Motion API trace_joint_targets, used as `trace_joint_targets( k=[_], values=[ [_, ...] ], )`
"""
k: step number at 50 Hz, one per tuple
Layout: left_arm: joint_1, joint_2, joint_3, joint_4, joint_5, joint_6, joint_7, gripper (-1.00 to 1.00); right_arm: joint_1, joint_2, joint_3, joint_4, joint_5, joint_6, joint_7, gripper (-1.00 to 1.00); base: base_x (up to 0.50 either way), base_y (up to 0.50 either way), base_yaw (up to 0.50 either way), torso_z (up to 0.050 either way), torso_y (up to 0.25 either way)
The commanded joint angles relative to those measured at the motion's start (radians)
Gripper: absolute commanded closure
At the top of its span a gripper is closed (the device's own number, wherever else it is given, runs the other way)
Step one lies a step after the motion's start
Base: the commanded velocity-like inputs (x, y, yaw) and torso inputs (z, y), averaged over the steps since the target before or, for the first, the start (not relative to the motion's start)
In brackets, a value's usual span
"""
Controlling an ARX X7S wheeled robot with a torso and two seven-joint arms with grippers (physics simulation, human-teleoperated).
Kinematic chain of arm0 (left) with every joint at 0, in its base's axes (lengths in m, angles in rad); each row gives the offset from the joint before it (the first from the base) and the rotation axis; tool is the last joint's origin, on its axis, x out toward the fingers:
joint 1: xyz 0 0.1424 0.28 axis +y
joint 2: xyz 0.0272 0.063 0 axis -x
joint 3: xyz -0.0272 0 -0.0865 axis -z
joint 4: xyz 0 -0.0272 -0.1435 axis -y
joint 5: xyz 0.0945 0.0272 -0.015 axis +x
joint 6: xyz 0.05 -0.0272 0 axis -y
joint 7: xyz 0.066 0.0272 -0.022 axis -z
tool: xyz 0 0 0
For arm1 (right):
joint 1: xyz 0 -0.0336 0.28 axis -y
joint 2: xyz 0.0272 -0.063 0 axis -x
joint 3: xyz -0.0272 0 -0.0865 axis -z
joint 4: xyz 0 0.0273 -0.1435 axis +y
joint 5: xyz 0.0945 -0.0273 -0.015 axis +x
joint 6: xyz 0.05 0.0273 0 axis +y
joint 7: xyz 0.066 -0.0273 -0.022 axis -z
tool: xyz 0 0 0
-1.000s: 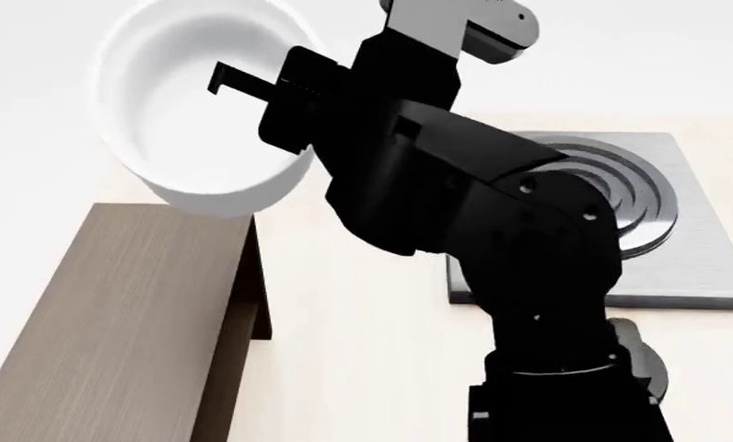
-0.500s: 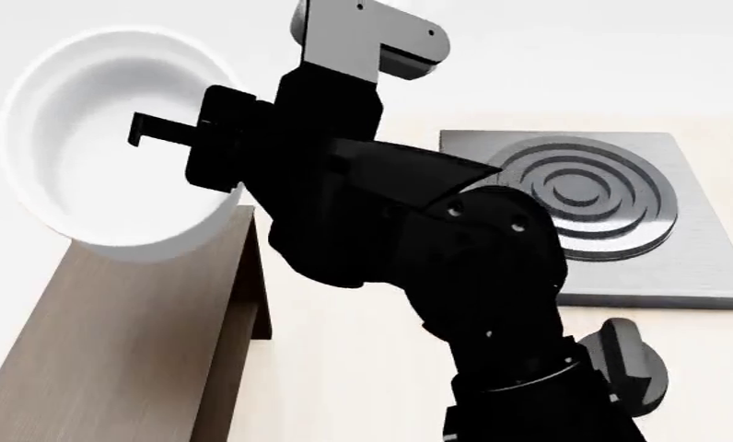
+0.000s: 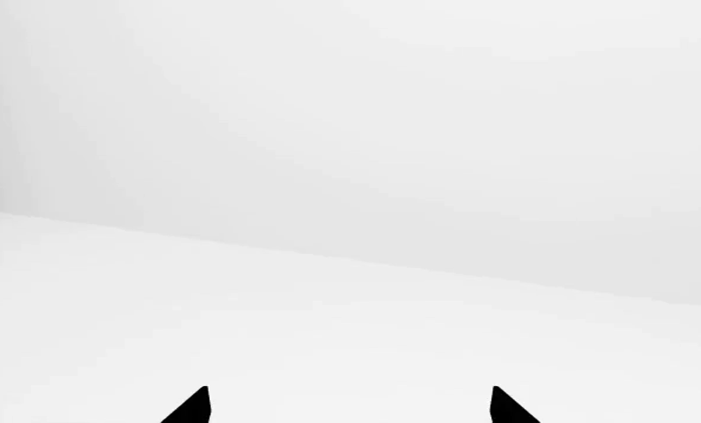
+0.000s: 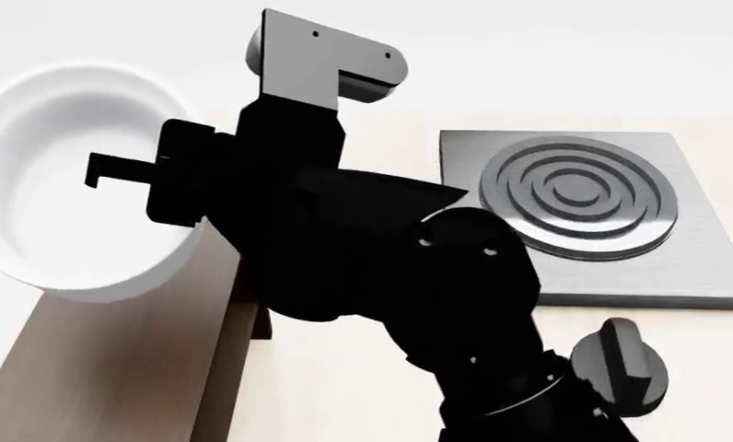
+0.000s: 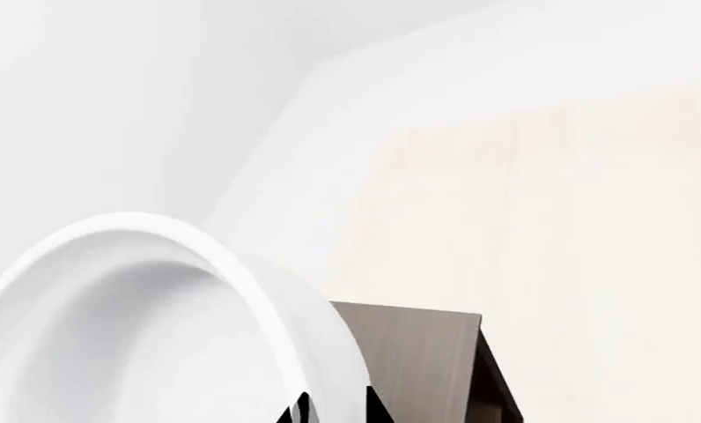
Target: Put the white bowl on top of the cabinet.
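White bowl [image 4: 78, 221]: deep, glossy white, straight-walled with a thicker rim band; at the far left of the head view, tipped so its opening faces the camera; held in the air over the far end of the cabinet, its lower wall overlapping the cabinet top in that view; whether it touches the top cannot be told; in the right wrist view the rim arcs across the lower left [image 5: 210, 256] with the cabinet's end beyond it.

Cabinet [image 4: 133, 368]: long, low, dark-brown wood grain, flat top, darker recessed side; on the left part of the pale wood bench [image 4: 342, 387], running from the near left edge toward the bowl; its far end also shows in the right wrist view [image 5: 427, 361].

Right tool [image 4: 157, 189]: black, at the end of the bulky black right arm [image 4: 391, 276] that crosses the middle of the head view; closed on the bowl's wall at the rim, one finger [image 4: 119, 168] lying inside the bowl, the other hidden behind the wall; grey bracket on the wrist above it.

Stove plate [image 4: 587, 212]: grey metal square with raised concentric rings; on the right part of the bench, well apart from the cabinet; a black knob-like part [image 4: 619, 364] shows just in front of it.

Left tool [image 3: 348, 410]: only two black fingertips [image 3: 192, 410] visible, set well apart, nothing between them; pale blank surfaces beyond.
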Motion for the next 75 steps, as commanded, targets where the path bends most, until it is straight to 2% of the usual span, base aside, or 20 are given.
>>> trace_joint_targets(
  k=[1, 75],
  values=[
    [-0.001, 0.000, 0.002, 0.001, 0.002, -0.001, -0.002, -1.00, -0.009, 0.007, -0.011, -0.030, 0.020, -0.036, -0.003, 1.00, 0.00, 0.00, 0.00, 0.000, 0.000],
    [-0.003, -0.003, 0.006, -0.002, 0.006, -0.002, -0.005, -1.00, -0.064, 0.064, -0.115, -0.019, 0.074, -0.138, -0.030, 1.00, 0.00, 0.00, 0.00, 0.000, 0.001]
  ],
)
